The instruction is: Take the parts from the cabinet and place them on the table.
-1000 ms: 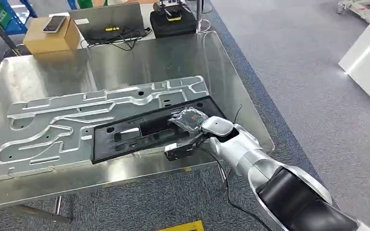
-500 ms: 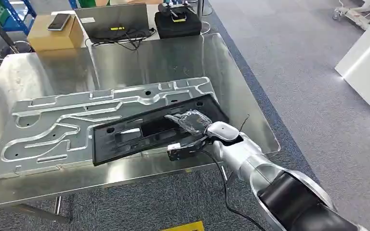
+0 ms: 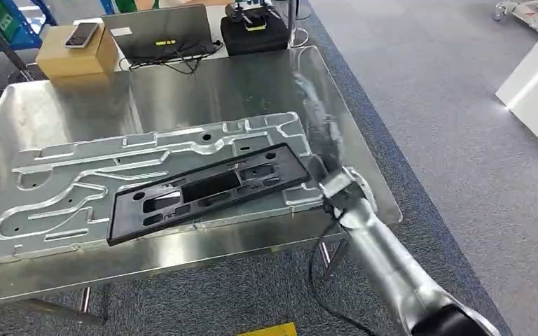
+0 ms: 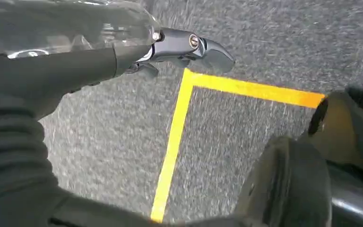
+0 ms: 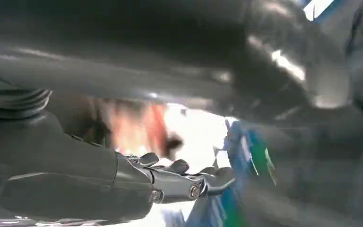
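Progress: black plastic frame (image 3: 207,192) lying flat on top of the machined aluminium plate (image 3: 77,189), both on the steel table (image 3: 203,87); judged placed. Cabinet out of frame, so count of parts left there unknown.
Remaining: judged, return to the cabinet for more parts, if any.
Right hand (image 3: 320,134): raised above the table's right edge, beside the frame's right end, apart from it; heavily blurred in head view. In right wrist view, right hand (image 5: 179,182) with fingers stretched out straight, nothing seen between them; read as open and empty.
Left hand (image 4: 179,47): hanging over grey carpet (image 4: 274,42) with a yellow floor tape (image 4: 175,137) corner; fingers extended, nothing held.
Frame, material: matte black, thin, long rectangle with rectangular cut-outs and small holes; lying skewed across the plate, right end higher in head view.
Plate, material: bright silver, broad, milled with winding channels and bored holes; irregular notched outline.
Table, surface: brushed stainless sheet, reflective, rounded corner at far right.
Far end of table: cardboard box (image 3: 77,59) with a phone (image 3: 80,35) on it, laptop (image 3: 161,28), black case (image 3: 253,36).
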You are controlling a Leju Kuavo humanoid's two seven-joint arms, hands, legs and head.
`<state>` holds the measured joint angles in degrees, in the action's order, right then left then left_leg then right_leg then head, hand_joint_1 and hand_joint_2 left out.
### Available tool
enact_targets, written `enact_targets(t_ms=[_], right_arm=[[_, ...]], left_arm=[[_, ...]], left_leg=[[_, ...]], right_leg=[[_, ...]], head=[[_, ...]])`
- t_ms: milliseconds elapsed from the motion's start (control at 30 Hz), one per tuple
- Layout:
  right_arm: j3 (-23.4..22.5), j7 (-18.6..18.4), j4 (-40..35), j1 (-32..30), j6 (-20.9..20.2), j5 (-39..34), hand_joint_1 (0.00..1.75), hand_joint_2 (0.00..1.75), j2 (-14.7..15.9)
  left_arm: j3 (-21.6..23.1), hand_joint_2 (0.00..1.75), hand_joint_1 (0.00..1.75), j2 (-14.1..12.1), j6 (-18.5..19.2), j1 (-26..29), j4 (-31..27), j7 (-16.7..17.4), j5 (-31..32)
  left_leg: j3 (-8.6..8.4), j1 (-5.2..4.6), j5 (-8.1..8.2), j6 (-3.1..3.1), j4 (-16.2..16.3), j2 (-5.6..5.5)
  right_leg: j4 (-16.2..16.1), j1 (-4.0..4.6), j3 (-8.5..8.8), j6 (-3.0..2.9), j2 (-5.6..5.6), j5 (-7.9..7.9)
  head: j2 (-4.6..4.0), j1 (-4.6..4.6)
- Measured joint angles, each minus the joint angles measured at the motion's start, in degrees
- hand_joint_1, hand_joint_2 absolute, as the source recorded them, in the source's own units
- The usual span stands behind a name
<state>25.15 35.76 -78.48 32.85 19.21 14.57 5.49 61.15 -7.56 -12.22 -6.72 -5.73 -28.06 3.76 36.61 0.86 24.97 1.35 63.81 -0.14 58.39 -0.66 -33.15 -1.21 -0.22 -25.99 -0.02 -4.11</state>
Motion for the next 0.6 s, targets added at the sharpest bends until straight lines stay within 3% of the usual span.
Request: enact_targets(t_ms=[33, 67, 100, 167, 233, 267, 333, 367, 400, 433, 467, 533, 600], right_arm=[[-1.44, 0.00, -3.32, -1.60, 5.05, 2.99, 0.00, 0.00, 1.55], [-3.50, 0.00, -7.26, -4.08, 9.45, 5.70, 0.00, 0.00, 3.24], [-5.84, 0.00, -11.40, -7.57, 11.87, 7.06, 0.00, 0.00, 4.96], [-8.90, 0.00, -17.04, -11.88, 12.68, 7.59, 0.00, 0.00, 7.10], [-10.79, 0.00, -21.09, -13.87, 13.07, 7.94, 0.00, 0.00, 9.26], [-11.36, 0.00, -22.37, -14.65, 13.80, 8.74, 0.00, 0.00, 9.64], [-14.32, 0.00, -25.52, -19.13, 16.78, 13.59, 0.00, 0.00, 10.36], [-16.70, 0.00, -27.38, -22.95, 17.60, 15.86, 0.00, 0.00, 10.33], [-19.35, 0.00, -29.26, -27.28, 17.88, 17.13, 0.00, 0.00, 10.22], [-21.92, 0.00, -30.66, -31.04, 17.86, 18.20, 0.00, 0.00, 10.01], [-25.41, -0.02, -31.68, -34.72, 17.84, 20.70, 0.00, 0.00, 8.99], [-32.15, -0.04, -31.59, -41.22, 16.93, 25.66, 0.00, 0.00, 5.71], [-40.26, -0.04, -29.43, -44.95, 14.37, 28.07, 0.00, 0.00, 1.58]], left_arm=[[-0.94, 0.00, 0.00, -0.02, -0.11, 0.12, 0.00, -0.11, -0.02], [-2.00, 0.00, 0.00, -0.02, -0.15, 0.16, 0.02, -0.19, -0.02], [-3.03, 0.00, 0.00, -0.02, -0.22, 0.23, 0.00, -0.33, -0.02], [-4.13, 0.00, 0.00, -0.02, -0.24, 0.91, 0.02, -0.41, -0.04], [-4.78, 0.00, 0.00, -0.02, -0.26, 0.86, 0.00, -0.50, 0.17], [-5.13, 0.00, 0.00, 0.00, -0.28, 0.69, 0.00, -0.61, 0.13], [-5.96, 0.00, 0.00, 0.02, -0.31, 0.46, 0.00, -1.05, -0.04], [-6.42, 0.00, 0.00, 0.04, -0.22, 0.52, 0.00, -1.36, -0.09], [-6.99, 0.00, 0.00, 0.07, 0.00, 0.75, 0.00, -1.71, -0.13], [-7.38, 0.00, 0.00, 0.13, 0.24, 1.10, 0.00, -2.14, -0.13], [-7.76, 0.00, 0.00, 0.20, 0.28, 1.43, 0.00, -2.29, -0.13], [-8.28, 0.00, 0.00, 0.35, 0.44, 1.62, 0.00, -2.32, 0.00], [-8.32, 0.00, 0.00, 0.48, 0.44, 1.60, 0.02, -2.19, -0.02]], left_leg=[[-1.78, -0.01, -1.15, -0.31, -3.96, -0.09], [-2.78, -0.35, -0.12, -0.48, -5.01, -0.16], [-2.76, -0.34, 0.01, -0.83, -5.08, -0.29], [-2.70, -0.65, 0.23, -1.39, -5.25, -0.34], [-3.34, -0.19, -0.21, -2.23, -6.23, -0.07], [-3.39, -0.23, -0.25, -2.45, -6.33, 0.01], [-3.42, -0.28, -0.18, -3.00, -6.33, 0.02], [-3.44, -0.28, -0.08, -3.18, -6.32, -0.31], [-3.50, -0.28, -0.04, -3.21, -6.29, -0.73], [-3.61, -0.29, 0.07, -3.15, -6.26, -1.03], [-3.74, -0.29, 0.06, -3.04, -6.14, -1.07], [-4.01, -0.29, 0.33, -2.66, -5.95, -1.23], [-3.72, -0.77, 0.54, -2.06, -5.64, -1.22]], right_leg=[[0.04, 0.00, 0.17, 0.23, -0.02, -0.24], [0.17, 0.44, 0.07, 0.60, -0.03, -0.46], [0.06, 0.35, 0.10, 0.94, -0.08, -0.40], [-0.14, 0.28, 0.28, 1.54, -0.08, -0.36], [0.88, -0.07, 0.01, 2.30, 0.26, -1.34], [2.85, -0.05, -0.89, 2.50, 0.21, -2.78], [11.82, -0.10, -4.98, 2.81, 0.23, -7.23], [15.36, -0.12, -6.65, 2.91, 0.22, -8.39], [16.96, -0.20, -7.45, 2.98, 0.23, -8.41], [15.79, -0.26, -6.99, 2.98, 0.23, -7.17], [12.11, -0.23, -5.30, 2.88, 0.22, -4.91], [1.64, -0.24, -0.10, 2.44, -0.06, -0.37], [0.10, 0.08, 0.17, 1.90, 0.11, -0.42]], head=[[0.00, 0.00], [0.00, 0.00], [0.00, -0.02], [0.00, 0.00], [0.00, 0.02], [0.00, 0.02], [0.00, 0.00], [0.00, 0.02], [0.00, 0.00], [0.00, 0.02], [0.00, 0.00], [0.00, 0.00], [0.00, 0.00]])
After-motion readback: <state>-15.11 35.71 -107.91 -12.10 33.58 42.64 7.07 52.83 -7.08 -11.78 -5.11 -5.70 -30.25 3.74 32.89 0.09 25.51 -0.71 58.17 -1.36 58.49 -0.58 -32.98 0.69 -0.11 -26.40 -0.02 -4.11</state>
